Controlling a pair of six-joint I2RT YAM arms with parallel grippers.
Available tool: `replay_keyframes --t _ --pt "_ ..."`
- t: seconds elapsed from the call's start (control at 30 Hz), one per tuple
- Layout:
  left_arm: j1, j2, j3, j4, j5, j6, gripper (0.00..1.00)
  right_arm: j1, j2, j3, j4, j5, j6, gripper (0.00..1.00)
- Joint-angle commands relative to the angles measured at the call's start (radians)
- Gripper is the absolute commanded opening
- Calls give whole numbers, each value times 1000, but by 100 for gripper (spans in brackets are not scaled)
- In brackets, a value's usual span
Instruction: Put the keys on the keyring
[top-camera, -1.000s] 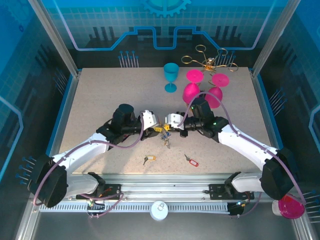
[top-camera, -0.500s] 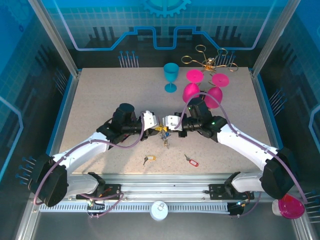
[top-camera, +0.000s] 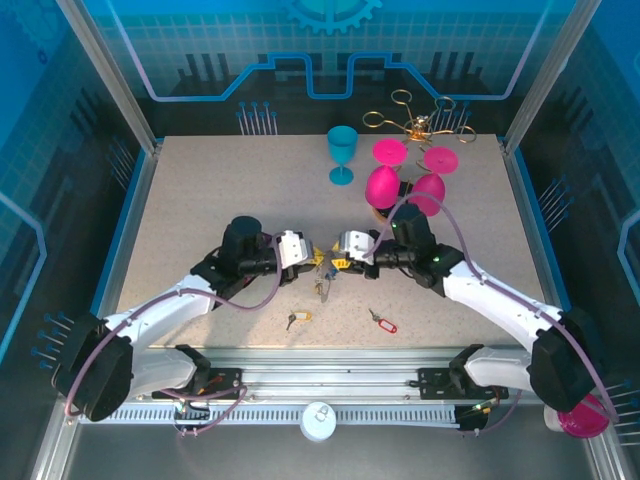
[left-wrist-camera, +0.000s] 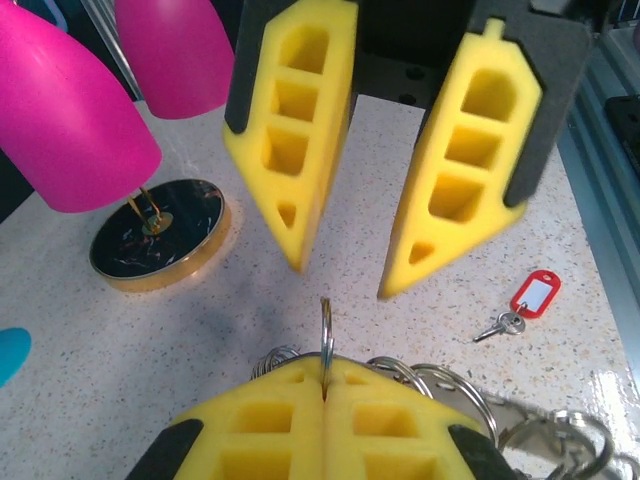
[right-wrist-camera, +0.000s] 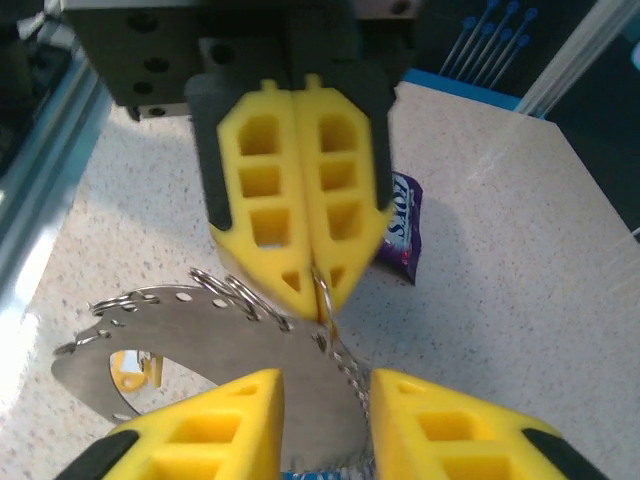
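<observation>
1. Left gripper (left-wrist-camera: 326, 385) is clamped fully closed on the keyring (left-wrist-camera: 326, 335) at scene centre, with the ring upright and edge-on.
2. Right gripper (left-wrist-camera: 342, 280) faces it tip to tip, jaws partly open and holding nothing.
3. Red-tagged key (top-camera: 381, 321) lies near-right of both grippers, closer to your right arm. Yellow-tagged key (top-camera: 297, 318) lies near-left.

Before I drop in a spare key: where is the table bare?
Bare: the table from its left edge to the teal goblet. Crowded: the centre, where the left gripper and right gripper meet, and the pink goblets beyond.
</observation>
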Motion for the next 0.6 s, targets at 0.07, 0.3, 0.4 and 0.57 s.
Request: replay_keyframes --t 0.07,0.3,0.4,0.57 --pt "4 -32 -40 183 27 -30 0 -46 -21 -109 297 -111 150 33" --pt "5 -24 -53 220 63 -62 0 -50 28 -123 418 -167 196 31" --pt "4 -20 -53 223 73 -68 0 -48 49 -116 445 -194 212 29" --pt "3 -14 -52 234 83 -75 0 -42 72 -107 471 -215 226 26"
